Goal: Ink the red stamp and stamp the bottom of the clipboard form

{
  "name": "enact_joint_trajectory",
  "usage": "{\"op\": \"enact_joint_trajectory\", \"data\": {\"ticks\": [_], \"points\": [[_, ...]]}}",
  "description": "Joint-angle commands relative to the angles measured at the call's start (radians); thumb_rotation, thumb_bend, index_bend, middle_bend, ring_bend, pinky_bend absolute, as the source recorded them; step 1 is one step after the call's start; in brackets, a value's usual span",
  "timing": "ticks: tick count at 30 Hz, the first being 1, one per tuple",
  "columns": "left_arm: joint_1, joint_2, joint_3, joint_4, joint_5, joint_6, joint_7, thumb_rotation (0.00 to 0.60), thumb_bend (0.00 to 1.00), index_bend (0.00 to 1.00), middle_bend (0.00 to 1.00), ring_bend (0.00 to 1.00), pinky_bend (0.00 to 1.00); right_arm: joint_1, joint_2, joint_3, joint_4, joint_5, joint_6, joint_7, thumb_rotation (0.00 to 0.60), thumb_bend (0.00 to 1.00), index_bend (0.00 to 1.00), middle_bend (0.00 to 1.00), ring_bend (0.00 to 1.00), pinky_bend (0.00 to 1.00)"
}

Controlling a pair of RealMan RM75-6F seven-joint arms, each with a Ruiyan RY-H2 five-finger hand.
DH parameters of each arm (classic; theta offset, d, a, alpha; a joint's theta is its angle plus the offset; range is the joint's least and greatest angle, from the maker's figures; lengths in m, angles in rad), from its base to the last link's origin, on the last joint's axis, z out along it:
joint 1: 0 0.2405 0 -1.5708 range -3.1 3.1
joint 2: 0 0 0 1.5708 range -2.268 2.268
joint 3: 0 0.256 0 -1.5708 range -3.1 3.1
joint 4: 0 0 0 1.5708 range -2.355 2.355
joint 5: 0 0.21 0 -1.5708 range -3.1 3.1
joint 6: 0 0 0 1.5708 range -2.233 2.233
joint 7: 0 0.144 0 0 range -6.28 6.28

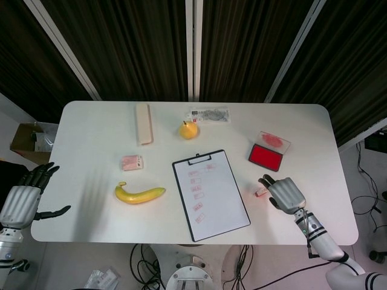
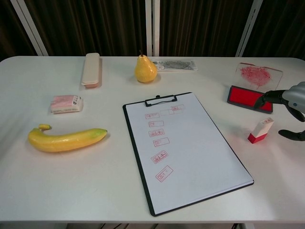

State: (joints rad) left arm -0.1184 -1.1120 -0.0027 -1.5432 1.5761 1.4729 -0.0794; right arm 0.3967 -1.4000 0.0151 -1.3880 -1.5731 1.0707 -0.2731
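Note:
The red stamp (image 1: 261, 193) (image 2: 260, 130) stands upright on the table, right of the clipboard (image 1: 210, 194) (image 2: 183, 149). The form on the clipboard carries several red stamp marks down its left side. An open red ink pad (image 1: 265, 156) (image 2: 249, 98) with its clear lid raised sits behind the stamp. My right hand (image 1: 284, 193) (image 2: 291, 109) hovers just right of the stamp, fingers spread, holding nothing. My left hand (image 1: 21, 199) hangs off the table's left edge, fingers apart, empty.
A banana (image 1: 139, 194) (image 2: 66, 139) lies left of the clipboard. A small pink box (image 1: 132, 162) (image 2: 66, 103), a beige case (image 1: 143, 123) (image 2: 91, 69), a pear (image 1: 188, 129) (image 2: 145, 69) and a plastic packet (image 1: 210, 115) (image 2: 175, 65) sit toward the back.

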Motion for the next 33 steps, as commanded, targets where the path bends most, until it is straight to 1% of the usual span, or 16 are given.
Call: {"op": "enact_joint_trajectory", "data": {"ticks": [1, 5, 10, 18, 28, 33], "points": [[-0.001, 0.000, 0.000, 0.001, 0.000, 0.000, -0.001, 0.398, 0.06, 0.11, 0.08, 0.09, 0.18, 0.002, -0.014, -0.004, 0.021, 0.005, 0.000, 0.008, 0.600, 0.25, 0.27, 0.24, 0.67, 0.88], [-0.002, -0.002, 0.000, 0.003, 0.000, -0.001, -0.001, 0.397, 0.07, 0.11, 0.08, 0.09, 0.18, 0.006, -0.031, -0.007, 0.044, 0.008, 0.005, 0.023, 0.600, 0.25, 0.29, 0.26, 0.67, 0.88], [-0.001, -0.003, 0.000, 0.004, -0.002, -0.002, 0.000, 0.397, 0.06, 0.11, 0.08, 0.09, 0.18, 0.010, -0.055, -0.007, 0.076, 0.007, 0.017, 0.038, 0.600, 0.25, 0.35, 0.28, 0.67, 0.88], [-0.001, -0.002, 0.001, 0.007, -0.004, -0.002, -0.003, 0.399, 0.06, 0.11, 0.08, 0.09, 0.18, 0.016, -0.083, -0.007, 0.107, 0.007, 0.035, 0.040, 0.600, 0.26, 0.41, 0.31, 0.67, 0.88], [0.002, -0.004, 0.001, 0.017, -0.006, 0.001, -0.013, 0.398, 0.07, 0.11, 0.08, 0.09, 0.18, 0.022, -0.105, -0.010, 0.118, 0.020, 0.033, 0.022, 0.600, 0.26, 0.46, 0.33, 0.67, 0.88], [0.003, -0.006, 0.002, 0.022, -0.008, 0.001, -0.017, 0.398, 0.09, 0.11, 0.08, 0.09, 0.18, 0.025, -0.112, -0.011, 0.122, 0.024, 0.036, 0.014, 0.600, 0.27, 0.47, 0.34, 0.67, 0.88]]}}
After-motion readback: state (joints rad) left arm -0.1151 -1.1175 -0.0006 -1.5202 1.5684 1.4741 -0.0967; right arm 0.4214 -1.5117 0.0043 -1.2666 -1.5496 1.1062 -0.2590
